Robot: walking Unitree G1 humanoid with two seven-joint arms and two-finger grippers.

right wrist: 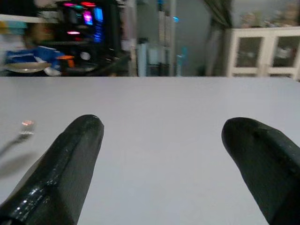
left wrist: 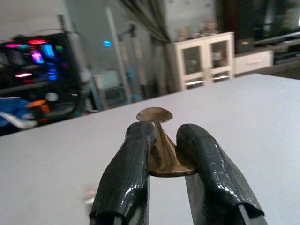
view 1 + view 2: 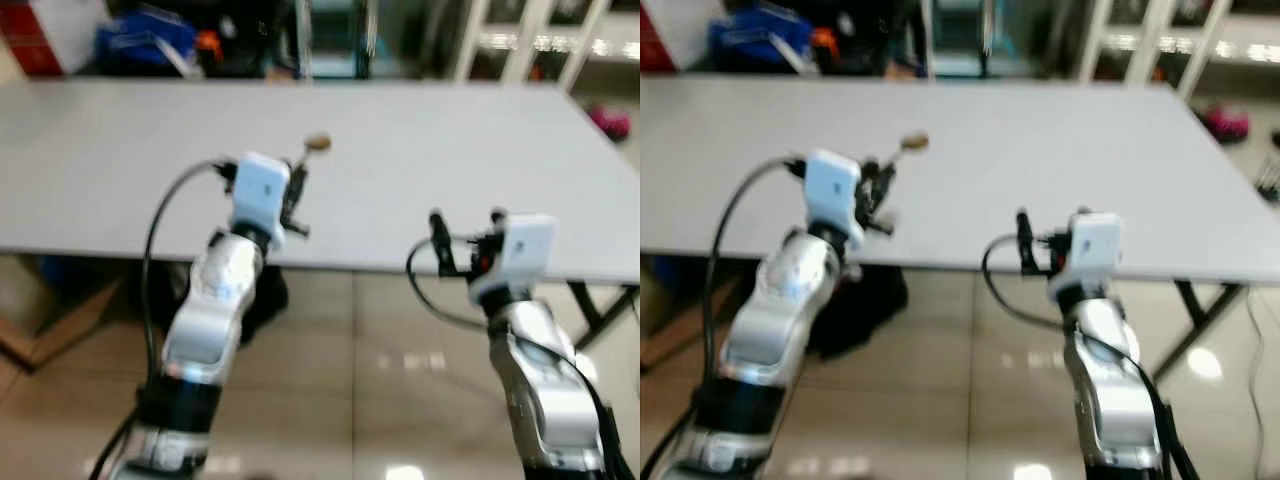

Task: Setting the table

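Observation:
A wide grey table stands in front of me. My left gripper is raised over the table's near edge and is shut on a small golden spoon. The spoon's bowl sticks out past the fingertips, and the handle is pinched between the two black fingers. My right gripper hovers at the table's near edge, further right. It is open with nothing between its fingers. A small blurred shiny thing lies off to one side in the right wrist view.
Behind the table are dark shelves with a blue bag and a white glass-door cabinet. A pink object lies on the floor at the far right. A cardboard box sits under the table on the left, on the tiled floor.

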